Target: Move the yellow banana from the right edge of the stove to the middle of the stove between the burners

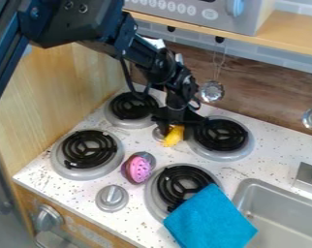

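Blue cloth over sink edge; end effector at yellow object between rear burners, grip state unclear

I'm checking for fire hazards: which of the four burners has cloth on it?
The front right burner: the blue cloth lies over its lower right edge. The other three burners have none.

Readable text: I can make out none. Marks on the button panel, above the gripper, are too small for me to read.
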### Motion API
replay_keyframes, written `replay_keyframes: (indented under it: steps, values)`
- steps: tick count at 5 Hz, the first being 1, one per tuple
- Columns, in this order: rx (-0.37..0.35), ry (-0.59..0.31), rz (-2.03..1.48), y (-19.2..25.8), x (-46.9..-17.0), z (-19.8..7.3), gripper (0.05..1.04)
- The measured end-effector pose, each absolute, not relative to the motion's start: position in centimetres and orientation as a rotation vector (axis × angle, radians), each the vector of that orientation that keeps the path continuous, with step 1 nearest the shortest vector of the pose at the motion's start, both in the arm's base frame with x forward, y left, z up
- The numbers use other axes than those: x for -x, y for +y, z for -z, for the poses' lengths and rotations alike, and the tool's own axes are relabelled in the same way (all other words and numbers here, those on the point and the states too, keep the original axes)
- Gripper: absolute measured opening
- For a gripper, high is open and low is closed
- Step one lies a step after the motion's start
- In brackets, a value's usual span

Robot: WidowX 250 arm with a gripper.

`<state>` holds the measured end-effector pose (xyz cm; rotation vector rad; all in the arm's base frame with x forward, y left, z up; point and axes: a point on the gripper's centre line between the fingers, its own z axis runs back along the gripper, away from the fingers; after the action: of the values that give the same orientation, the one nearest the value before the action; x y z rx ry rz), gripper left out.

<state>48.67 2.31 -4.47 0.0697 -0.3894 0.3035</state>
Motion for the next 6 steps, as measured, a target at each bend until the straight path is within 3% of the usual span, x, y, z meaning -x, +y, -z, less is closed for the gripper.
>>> replay_keyframes:
  steps: [1,3,4,5,6]
  values:
    - [-0.066,-0.394,-0.275,2.2,-48.8,4.4,1.011]
    - [0.011,-0.469,-0.214,0.9,-48.6,-0.3,1.006]
    - [0.121,-0.431,-0.162,-1.0,-47.0,-2.1,1.006]
    - [0.255,-0.297,-0.142,-2.5,-45.0,-2.6,1.006]
    - [0.257,-0.301,-0.126,-2.3,-42.8,-4.8,1.006]
